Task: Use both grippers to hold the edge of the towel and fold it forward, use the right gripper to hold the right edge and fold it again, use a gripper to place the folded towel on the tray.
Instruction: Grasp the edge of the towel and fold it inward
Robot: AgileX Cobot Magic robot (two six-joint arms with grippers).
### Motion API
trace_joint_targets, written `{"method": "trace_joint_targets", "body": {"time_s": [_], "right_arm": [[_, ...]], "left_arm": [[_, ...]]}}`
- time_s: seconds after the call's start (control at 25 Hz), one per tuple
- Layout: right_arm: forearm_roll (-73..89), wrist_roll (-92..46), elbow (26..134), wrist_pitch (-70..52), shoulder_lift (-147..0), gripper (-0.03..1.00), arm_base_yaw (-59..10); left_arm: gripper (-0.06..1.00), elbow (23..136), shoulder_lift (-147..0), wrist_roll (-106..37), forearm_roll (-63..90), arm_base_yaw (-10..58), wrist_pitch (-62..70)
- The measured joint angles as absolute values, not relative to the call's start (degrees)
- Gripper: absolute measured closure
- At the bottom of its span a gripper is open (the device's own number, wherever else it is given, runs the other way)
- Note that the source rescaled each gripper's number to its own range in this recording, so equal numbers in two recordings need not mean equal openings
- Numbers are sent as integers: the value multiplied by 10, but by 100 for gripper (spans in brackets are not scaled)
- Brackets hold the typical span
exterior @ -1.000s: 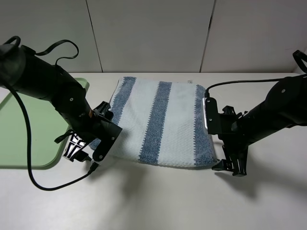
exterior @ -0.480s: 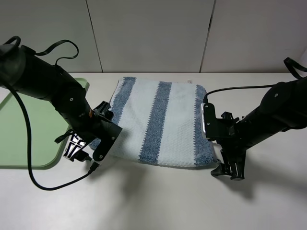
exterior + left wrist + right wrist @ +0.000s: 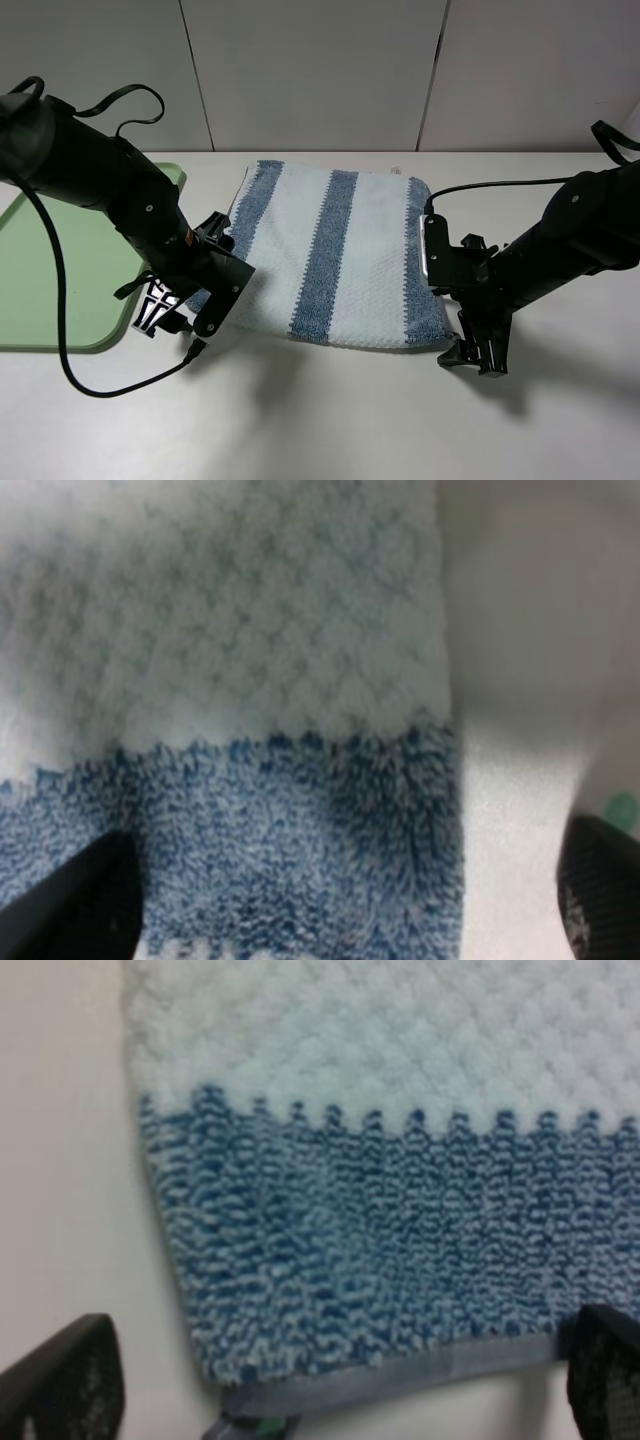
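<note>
right wrist: right gripper (image 3: 332, 1375) gapes astride towel (image 3: 380, 1110) hem (image 3: 420, 1368).

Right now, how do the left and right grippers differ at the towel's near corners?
The left gripper sits at the towel's near-left corner, beside the tray; the right gripper at the near-right corner, away from it. The right wrist view shows the grey hem between its jaws; the left gripper's shows blue pile, no clear hem. Both stand open, gripping nothing.

Bright, even light from above fills the sharp high view. Soft grey shadows fall on the worktop (image 3: 330, 420) toward its near edge, beside the towel (image 3: 330, 250). The left wrist view is blurred; the right is crisper.
</note>
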State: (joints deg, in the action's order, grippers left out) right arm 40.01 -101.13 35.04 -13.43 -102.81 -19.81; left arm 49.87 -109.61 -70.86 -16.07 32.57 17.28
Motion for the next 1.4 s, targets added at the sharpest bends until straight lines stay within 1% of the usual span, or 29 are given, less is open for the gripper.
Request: {"method": "trace_joint_targets", "body": {"time_s": [0.16,0.24,0.36,0.48,0.56,0.68,0.8,0.96,1.08,1.2,1.32,1.4], "right_arm": [[401,-1011,350,-138,-1029,8,-202],[401,-1011,350,-134,-1029,15,-213],[400,-1011,350,-110,-1030,26,-251],[400,-1012,350,-76,-1032,34,-304],[400,-1007,350,-54,-1035,42,-337],[400,-978,350,-22,-1040,50,-359],[400,-934,349,9,-1042,53,-363],[400,-913,349,16,-1043,53,-363],[400,-910,348,12,-1043,53,-363],[400,-910,348,0,-1043,53,-363],[391,-910,349,-16,-1043,53,-363],[379,-909,349,-22,-1042,53,-363]], "left_arm": [[14,499,-1096,-709,-161,326,172],[14,499,-1096,-709,-161,326,172],[16,499,-1097,-709,-161,326,172],[26,499,-1097,-709,-161,326,171],[35,499,-1098,-709,-161,326,171],[48,499,-1098,-709,-161,326,170],[55,499,-1098,-709,-161,326,170],[58,499,-1098,-709,-161,326,170],[63,499,-1098,-709,-161,326,170],[75,499,-1098,-709,-161,326,170],[89,499,-1098,-709,-161,326,179],[92,499,-1098,-709,-161,326,185]]}}
